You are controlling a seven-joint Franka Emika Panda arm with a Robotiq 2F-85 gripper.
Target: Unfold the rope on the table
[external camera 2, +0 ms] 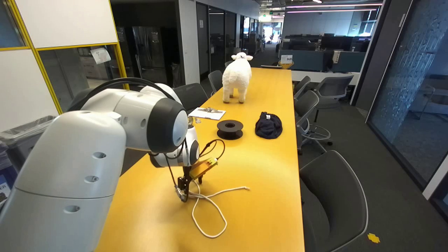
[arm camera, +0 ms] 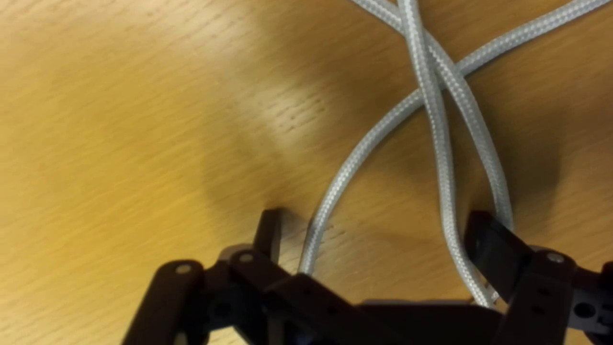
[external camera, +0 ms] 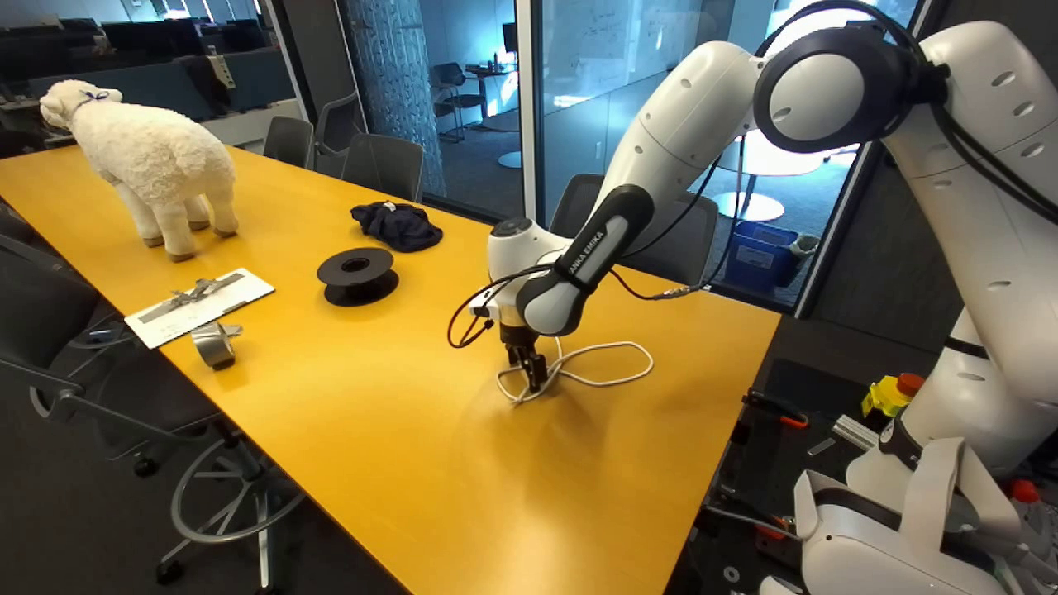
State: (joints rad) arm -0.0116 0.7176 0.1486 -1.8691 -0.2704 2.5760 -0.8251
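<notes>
Rope [arm camera: 442,158] lies in crossing loops on the worktop [external camera: 397,413], with the gripper [arm camera: 377,214] low over it. The fingers [arm camera: 498,254] stand wide apart, two strands passing between them and a third along the outer side of one; whether any touch, I cannot tell. Farther along are a black spool [external camera: 357,281] and, near it, a dark crumpled cloth [external camera 2: 268,127]. A roll of tape [external camera: 215,347] sits just beside a white board [external camera: 238,296] bearing a metallic item [external camera: 198,291], and beyond these stands a woolly toy sheep [external camera: 161,157].
</notes>
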